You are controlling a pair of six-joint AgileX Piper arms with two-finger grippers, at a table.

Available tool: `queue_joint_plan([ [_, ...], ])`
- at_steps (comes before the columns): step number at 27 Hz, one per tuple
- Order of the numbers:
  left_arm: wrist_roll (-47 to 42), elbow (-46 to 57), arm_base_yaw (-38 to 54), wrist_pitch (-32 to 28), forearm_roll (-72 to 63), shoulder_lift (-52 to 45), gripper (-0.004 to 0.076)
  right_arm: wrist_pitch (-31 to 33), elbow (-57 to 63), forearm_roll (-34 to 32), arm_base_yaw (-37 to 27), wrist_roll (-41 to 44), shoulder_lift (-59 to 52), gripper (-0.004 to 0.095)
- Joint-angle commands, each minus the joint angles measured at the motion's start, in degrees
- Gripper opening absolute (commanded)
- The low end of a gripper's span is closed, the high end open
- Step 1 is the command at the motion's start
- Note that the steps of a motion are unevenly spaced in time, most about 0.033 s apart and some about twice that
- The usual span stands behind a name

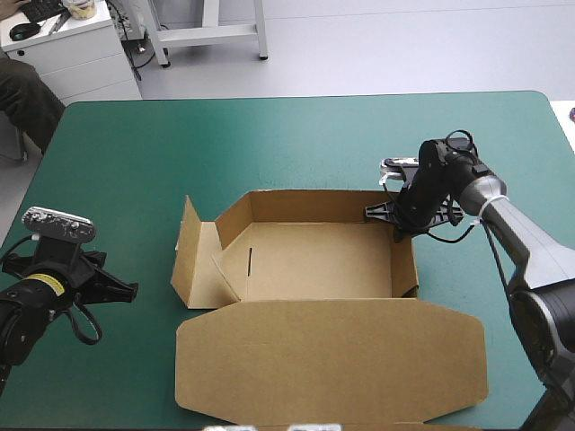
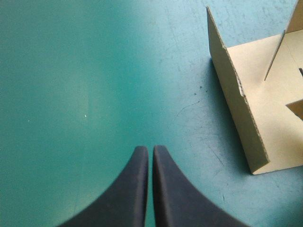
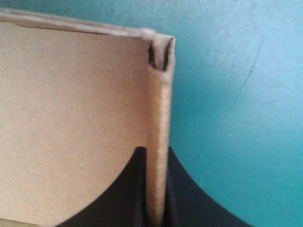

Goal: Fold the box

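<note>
1. Brown cardboard box [image 1: 314, 260], an open tray with its lid flat toward the near edge, sits mid teal-green tabletop [image 1: 269, 135]
2. Right tool [image 3: 157, 156]: broad black fingers pinching the box's right wall near its far corner
3. Left tool [image 2: 150, 150]: fingers pressed together, apart from the box's left side

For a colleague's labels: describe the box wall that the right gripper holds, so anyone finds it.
On the teal-green table lies the brown box, a tray with its lid flat toward the near edge. The wall is its right side, pinched by the right gripper. Unlike the splayed left flaps, it stands upright, folded double.
</note>
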Motion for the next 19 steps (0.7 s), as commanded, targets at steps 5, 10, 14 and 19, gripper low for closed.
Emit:
queue_joint_plan([
  [5, -0.77, -1.39, -0.17, -3.39, 0.27, -0.37, 0.0013, 0.45, -4.00, -0.08, -0.23, -6.05, -5.74, -0.0020],
  [10, -1.18, -1.39, -0.17, -3.39, 0.27, -0.37, 0.0013, 3.78, -9.98, -0.85, -0.72, -13.59, -9.14, -0.0020],
  [14, -1.53, -1.39, -0.17, -3.15, 1.15, -0.37, 0.0013, 5.44, -14.61, 0.92, -3.27, -18.92, -12.40, -0.0020],
  [19, -4.61, -1.39, -0.17, -2.86, 5.07, -0.37, 0.0005, 5.44, -16.47, 11.56, -12.58, -28.54, -17.88, -0.0021],
])
